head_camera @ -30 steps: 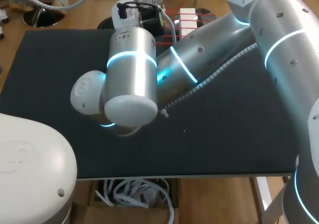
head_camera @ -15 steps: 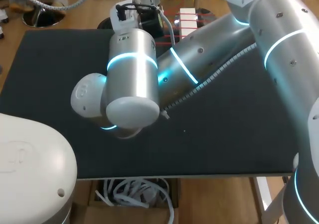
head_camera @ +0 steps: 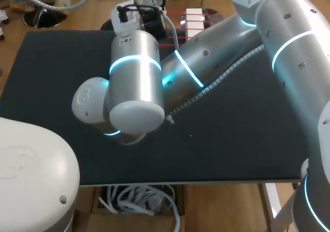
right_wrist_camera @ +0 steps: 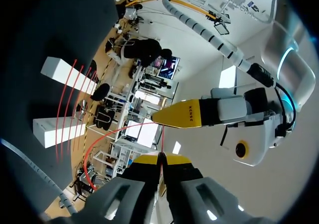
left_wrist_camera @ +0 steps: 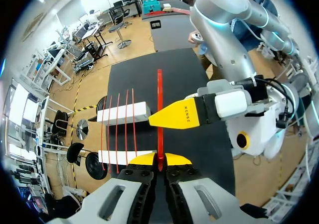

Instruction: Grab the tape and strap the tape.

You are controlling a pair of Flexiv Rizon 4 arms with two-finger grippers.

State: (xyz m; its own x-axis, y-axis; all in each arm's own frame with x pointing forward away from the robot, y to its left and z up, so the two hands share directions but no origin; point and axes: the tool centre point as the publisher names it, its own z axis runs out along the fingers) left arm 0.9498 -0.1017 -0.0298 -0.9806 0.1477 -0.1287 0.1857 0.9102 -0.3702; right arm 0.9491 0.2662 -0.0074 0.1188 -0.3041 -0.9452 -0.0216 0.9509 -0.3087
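Past the matte black table (head_camera: 51, 77) at 12 o'clock, left gripper (left_wrist_camera: 159, 158) and right gripper (right_wrist_camera: 161, 158) each pinch thin red tape (left_wrist_camera: 159, 99). Taut strands span white rectangular blocks (left_wrist_camera: 123, 113).

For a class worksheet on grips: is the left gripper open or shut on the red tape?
Shut. In the left wrist view the left gripper has its yellow tips closed on the red tape, pinched between them.

Right arm (head_camera: 206, 72) diagonally across the middle of the table (head_camera: 247, 139); open room on either side.
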